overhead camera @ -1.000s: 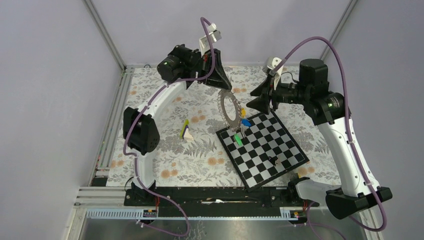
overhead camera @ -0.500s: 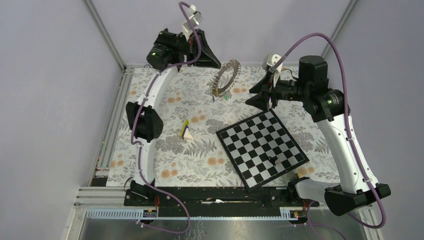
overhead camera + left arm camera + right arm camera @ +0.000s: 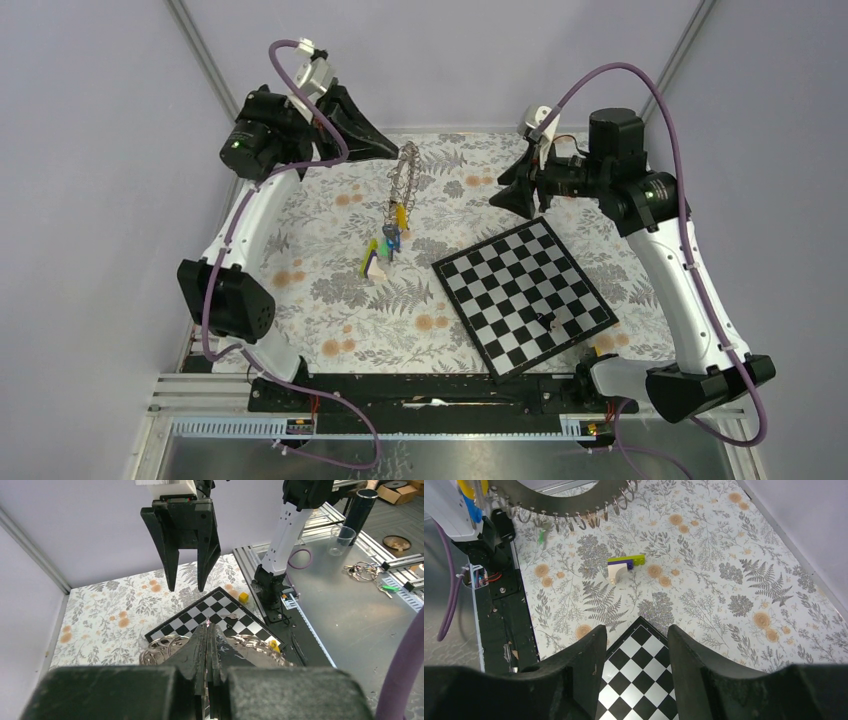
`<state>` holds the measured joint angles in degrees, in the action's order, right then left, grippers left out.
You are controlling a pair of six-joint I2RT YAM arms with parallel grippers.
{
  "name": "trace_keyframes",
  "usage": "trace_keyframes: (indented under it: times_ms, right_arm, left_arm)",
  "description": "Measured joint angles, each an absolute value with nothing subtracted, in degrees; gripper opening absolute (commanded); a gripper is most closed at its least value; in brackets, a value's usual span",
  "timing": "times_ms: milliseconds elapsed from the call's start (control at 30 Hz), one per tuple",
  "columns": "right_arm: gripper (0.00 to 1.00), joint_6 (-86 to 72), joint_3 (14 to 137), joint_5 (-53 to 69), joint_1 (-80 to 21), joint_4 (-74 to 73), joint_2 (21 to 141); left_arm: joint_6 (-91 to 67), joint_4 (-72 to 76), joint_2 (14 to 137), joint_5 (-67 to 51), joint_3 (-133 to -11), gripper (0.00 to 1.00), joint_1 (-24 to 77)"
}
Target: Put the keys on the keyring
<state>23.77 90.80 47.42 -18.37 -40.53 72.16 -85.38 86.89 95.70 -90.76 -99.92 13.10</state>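
Keyring (image 3: 403, 178), hanging upright with keys (image 3: 398, 215) dangling beneath it, is clamped in the closed left pincer (image 3: 393, 152) above the far tabletop (image 3: 320, 290), left of the empty, part-open right pincer (image 3: 497, 198).

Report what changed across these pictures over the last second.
The left hand, shut on the keyring, swung it leftward from over the far corner of the chessboard to above the floral mat; the keys hanging from it went along. Nothing was grabbed or released. The right hand stayed open and empty with only a slight shift; chessboard and wedge did not move.
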Motion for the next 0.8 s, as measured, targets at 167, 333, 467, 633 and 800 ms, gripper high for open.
trace_keyframes:
  times_ms: [167, 333, 467, 633, 800]
  right_arm:
    - [0.54, 23.68, 90.89, 47.44, -18.37, -40.49, 74.04]
    - [0.53, 23.11, 90.91, 47.53, -18.37, -40.42, 75.09]
    - [0.53, 22.79, 90.91, 47.57, -18.37, -40.42, 75.44]
    - [0.52, 22.61, 91.13, 47.59, -18.37, -40.38, 76.01]
    - [0.52, 22.57, 91.92, 47.62, -18.37, -40.34, 77.06]
  left_arm:
    - [-87.09, 86.96, 96.01, -90.76, -101.19, 0.0, 10.92]
    - [-94.89, 86.91, 104.81, -90.76, -113.6, 0.0, 7.38]
    - [-103.13, 86.74, 115.72, -90.76, -129.56, 0.0, 5.21]
    - [-104.49, 83.5, 122.26, -90.76, -139.48, 0.0, 4.36]
    - [-98.1, 77.17, 121.84, -90.76, -139.81, 0.0, 4.38]
